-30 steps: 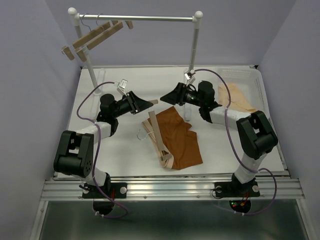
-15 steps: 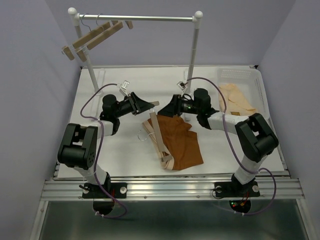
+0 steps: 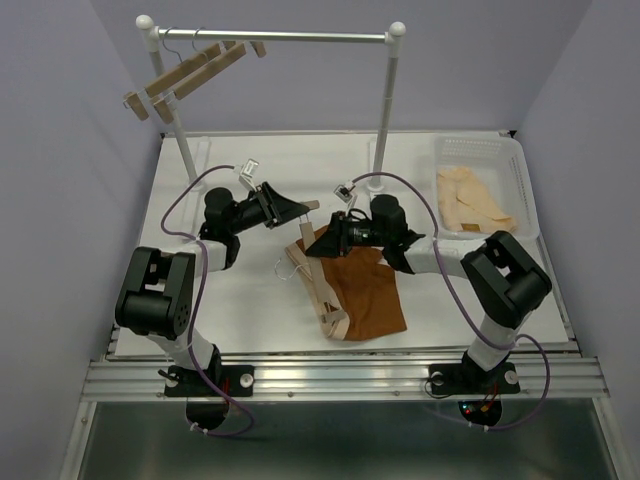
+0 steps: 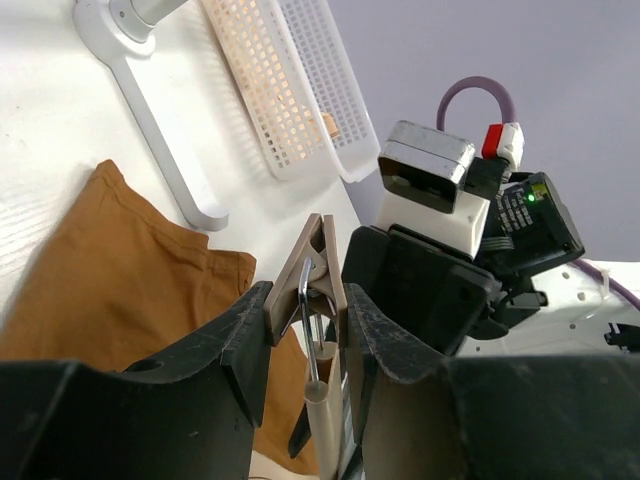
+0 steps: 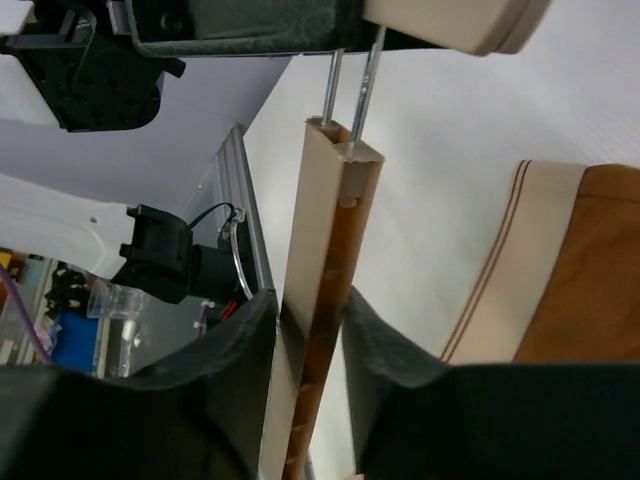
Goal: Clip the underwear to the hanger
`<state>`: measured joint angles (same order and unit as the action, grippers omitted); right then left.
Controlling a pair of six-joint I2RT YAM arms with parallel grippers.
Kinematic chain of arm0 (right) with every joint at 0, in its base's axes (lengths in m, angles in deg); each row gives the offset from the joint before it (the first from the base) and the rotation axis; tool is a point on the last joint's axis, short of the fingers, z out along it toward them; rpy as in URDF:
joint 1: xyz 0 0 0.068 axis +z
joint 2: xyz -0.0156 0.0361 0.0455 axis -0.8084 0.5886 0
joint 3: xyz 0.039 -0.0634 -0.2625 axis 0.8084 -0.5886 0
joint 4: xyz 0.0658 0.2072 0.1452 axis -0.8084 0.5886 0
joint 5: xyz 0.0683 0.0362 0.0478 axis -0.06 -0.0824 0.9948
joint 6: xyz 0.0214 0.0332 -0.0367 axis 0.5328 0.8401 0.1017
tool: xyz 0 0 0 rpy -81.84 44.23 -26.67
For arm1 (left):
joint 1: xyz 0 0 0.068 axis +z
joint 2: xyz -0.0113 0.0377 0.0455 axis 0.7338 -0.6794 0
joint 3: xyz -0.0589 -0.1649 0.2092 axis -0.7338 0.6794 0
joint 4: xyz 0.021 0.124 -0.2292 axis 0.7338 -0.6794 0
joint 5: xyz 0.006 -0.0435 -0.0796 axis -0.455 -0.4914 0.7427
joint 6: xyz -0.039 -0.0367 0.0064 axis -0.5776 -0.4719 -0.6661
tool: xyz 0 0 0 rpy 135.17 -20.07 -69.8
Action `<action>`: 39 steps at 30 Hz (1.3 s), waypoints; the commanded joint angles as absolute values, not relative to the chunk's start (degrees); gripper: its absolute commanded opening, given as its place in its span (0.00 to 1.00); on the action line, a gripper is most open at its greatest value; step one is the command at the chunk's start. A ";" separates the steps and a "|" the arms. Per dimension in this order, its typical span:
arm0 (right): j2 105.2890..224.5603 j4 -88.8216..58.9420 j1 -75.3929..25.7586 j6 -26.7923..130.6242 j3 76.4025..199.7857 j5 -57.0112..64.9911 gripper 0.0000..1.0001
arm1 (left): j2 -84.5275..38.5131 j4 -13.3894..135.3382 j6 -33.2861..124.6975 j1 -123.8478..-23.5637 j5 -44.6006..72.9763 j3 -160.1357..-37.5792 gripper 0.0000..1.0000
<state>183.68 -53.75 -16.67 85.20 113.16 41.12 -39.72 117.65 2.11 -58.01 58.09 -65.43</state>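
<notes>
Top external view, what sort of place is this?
Probably a robot lab cell staged for laundry practice: two arms bolted to a white table, plain walls around it, a small clothes rail.

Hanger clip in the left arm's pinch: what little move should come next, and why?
Probably slide the hanger toward the underwear. The left end effector pinches the clip, the right end effector grips the bar, yet the waistband lies beside it, seemingly not in the clip.
</notes>
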 commanded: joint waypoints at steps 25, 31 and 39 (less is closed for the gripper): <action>187.46 -76.36 -16.60 97.40 110.89 44.60 0.01 | -32.15 122.86 0.33 -59.16 59.80 -64.83 0.94; 187.73 -75.22 -16.59 96.96 111.59 44.34 0.01 | -32.50 120.75 1.91 -61.00 59.54 -65.89 0.94; 187.82 -75.04 -16.59 96.87 111.33 44.07 0.01 | -31.89 118.82 2.53 -61.09 59.19 -66.15 0.62</action>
<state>187.59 -71.72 -17.10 97.20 109.64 43.75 -34.67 117.94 0.82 -60.99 58.70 -64.64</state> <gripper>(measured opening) 0.206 0.651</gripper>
